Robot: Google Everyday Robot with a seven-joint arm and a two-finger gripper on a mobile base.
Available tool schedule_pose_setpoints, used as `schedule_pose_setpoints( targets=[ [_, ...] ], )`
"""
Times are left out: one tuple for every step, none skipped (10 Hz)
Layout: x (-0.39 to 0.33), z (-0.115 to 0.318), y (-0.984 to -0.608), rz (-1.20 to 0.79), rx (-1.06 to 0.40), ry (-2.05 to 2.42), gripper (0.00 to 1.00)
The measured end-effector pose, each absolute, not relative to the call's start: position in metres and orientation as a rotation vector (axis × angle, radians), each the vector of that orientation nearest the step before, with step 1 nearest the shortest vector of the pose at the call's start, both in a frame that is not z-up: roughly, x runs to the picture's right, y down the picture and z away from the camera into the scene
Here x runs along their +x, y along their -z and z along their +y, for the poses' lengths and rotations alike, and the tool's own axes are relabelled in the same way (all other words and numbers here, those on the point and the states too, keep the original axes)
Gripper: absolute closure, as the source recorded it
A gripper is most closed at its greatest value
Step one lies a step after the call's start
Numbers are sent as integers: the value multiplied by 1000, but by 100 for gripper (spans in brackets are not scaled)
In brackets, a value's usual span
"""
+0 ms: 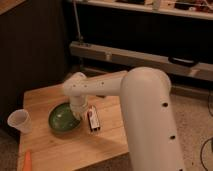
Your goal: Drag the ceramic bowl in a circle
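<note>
My gripper (pixel 77 115) is down at the right-hand rim of the ceramic bowl (pixel 61 119), at the end of my white arm (pixel 145 112), which reaches in from the right and bends down over the wooden table (pixel 65 147). My own wrist covers the tip, so I cannot tell whether the gripper is spread, closed, or clamped on the rim, nor whether it touches the bowl at all. The bowl sits upright on the left half of the table, about midway between the front edge and the back. It is round and shallow, with a glossy green inside that catches a soft patch of light on its floor. A darker band runs round its rim. Its right side disappears under my wrist, while the left and front of the rim are in plain view. I can make out nothing inside it. A small translucent white cup (pixel 19 121) stands to its left at the table's edge, near the bowl but apart from it, and narrower than it. Just beside the bowl on the right lies a small pale packet (pixel 93 119) with a dark end. An orange object (pixel 27 160) lies at the front left corner of the table.
</note>
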State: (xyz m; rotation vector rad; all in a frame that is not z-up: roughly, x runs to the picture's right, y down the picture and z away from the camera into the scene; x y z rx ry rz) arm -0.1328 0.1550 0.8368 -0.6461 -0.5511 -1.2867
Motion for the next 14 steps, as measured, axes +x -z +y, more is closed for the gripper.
schedule_pose_setpoints(
  targets=[
    [-124, 153, -838, -535, -653, 1270, 86],
    [-113, 156, -833, -519, -668, 1264, 86],
    [-99, 162, -824, -504, -686, 1263, 86],
    [-88, 168, -814, -496, -702, 1265, 86],
    [-78, 176, -800, -494, -716, 1267, 86],
    [-73, 182, -789, -496, -724, 1270, 86],
    [-69, 190, -774, -505, -732, 1274, 86],
    [-72, 202, -759, -526, -742, 1291, 86],
    [-79, 214, -750, -551, -749, 1311, 86],
    [-86, 225, -742, -574, -753, 1329, 86],
    [-95, 237, -732, -602, -754, 1360, 86],
    [-109, 250, -722, -637, -753, 1404, 86],
    [-126, 258, -717, -663, -739, 1438, 86],
    [-146, 261, -716, -681, -723, 1476, 86]
  ],
)
